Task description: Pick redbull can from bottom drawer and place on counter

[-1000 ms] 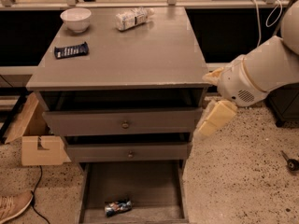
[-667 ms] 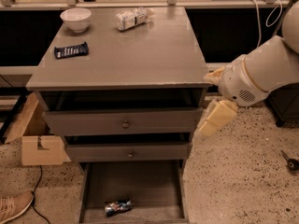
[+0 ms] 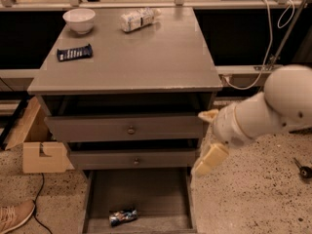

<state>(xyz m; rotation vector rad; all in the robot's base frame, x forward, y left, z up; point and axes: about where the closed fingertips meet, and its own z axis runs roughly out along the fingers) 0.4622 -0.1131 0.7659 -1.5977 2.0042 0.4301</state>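
Observation:
The redbull can (image 3: 123, 217) lies on its side near the front of the open bottom drawer (image 3: 146, 191), on its dark grey floor. The counter (image 3: 141, 57) is the grey top of the drawer cabinet. My gripper (image 3: 206, 138) hangs at the right side of the cabinet, level with the two upper drawers, above and to the right of the can. Its cream fingers (image 3: 210, 159) stand apart, open and empty. The white arm (image 3: 273, 108) reaches in from the right.
On the counter are a white bowl (image 3: 79, 19), a white plastic bottle (image 3: 139, 19) on its side and a dark-blue snack packet (image 3: 74, 52). A cardboard box (image 3: 41, 152) and a shoe (image 3: 14, 217) are on the floor at the left. Cables hang at the right.
My arm and gripper have moved down and to the left, closer to the cabinet's right side. The can and the things on the counter have not moved.

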